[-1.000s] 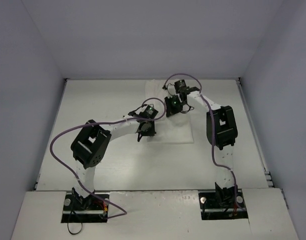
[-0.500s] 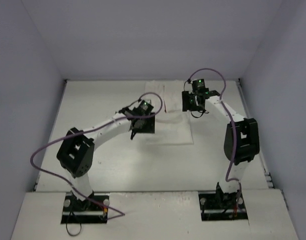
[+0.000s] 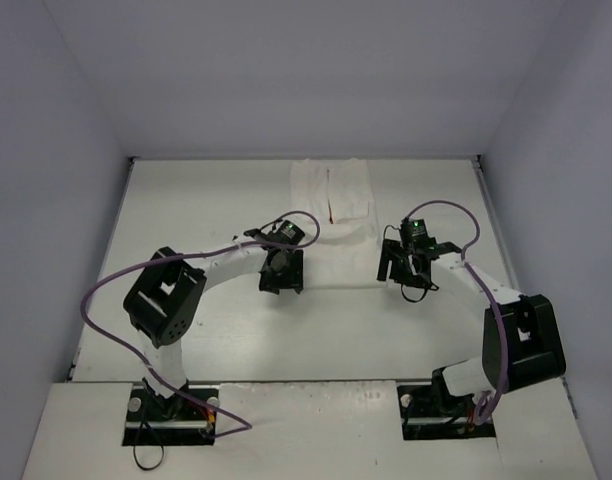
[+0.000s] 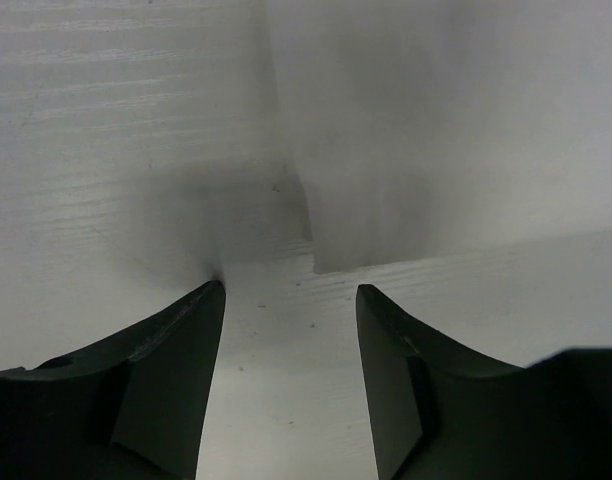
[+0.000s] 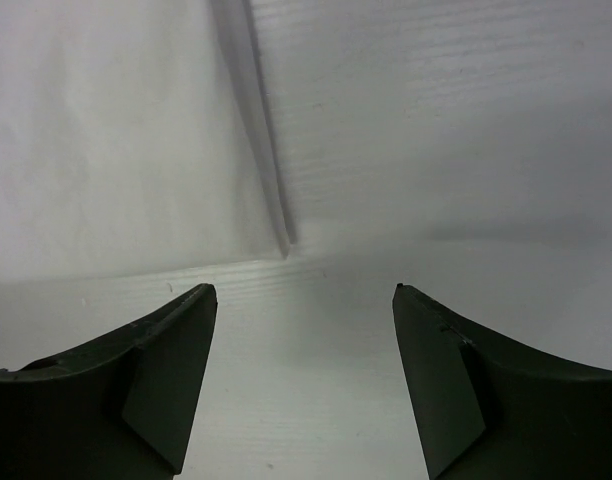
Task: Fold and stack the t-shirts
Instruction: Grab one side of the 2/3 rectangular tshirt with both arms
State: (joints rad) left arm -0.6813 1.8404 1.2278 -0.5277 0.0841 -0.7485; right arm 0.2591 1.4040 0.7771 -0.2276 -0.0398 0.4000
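Observation:
The white t-shirt [image 3: 338,250] lies folded flat at the back middle of the table, with a thin red mark [image 3: 329,200] on its upper layer. My left gripper [image 3: 281,272] stands open at the shirt's near left corner. In the left wrist view my left gripper [image 4: 291,290] has only bare table between its fingers, and the shirt's corner [image 4: 436,150] lies just ahead. My right gripper [image 3: 398,265] is open off the near right corner. In the right wrist view my right gripper [image 5: 304,290] holds nothing, with the shirt's edge [image 5: 116,130] ahead to the left.
The white table [image 3: 186,220] is closed in by pale walls at the left, back and right. Purple cables [image 3: 116,280] loop off both arms. The right arm's elbow [image 3: 526,340] sits near the right wall.
Both grippers have opened, let go of the shirt and drawn back toward the near side. The right arm swung outward to the right. The shirt's back part, with the red mark, is now uncovered.

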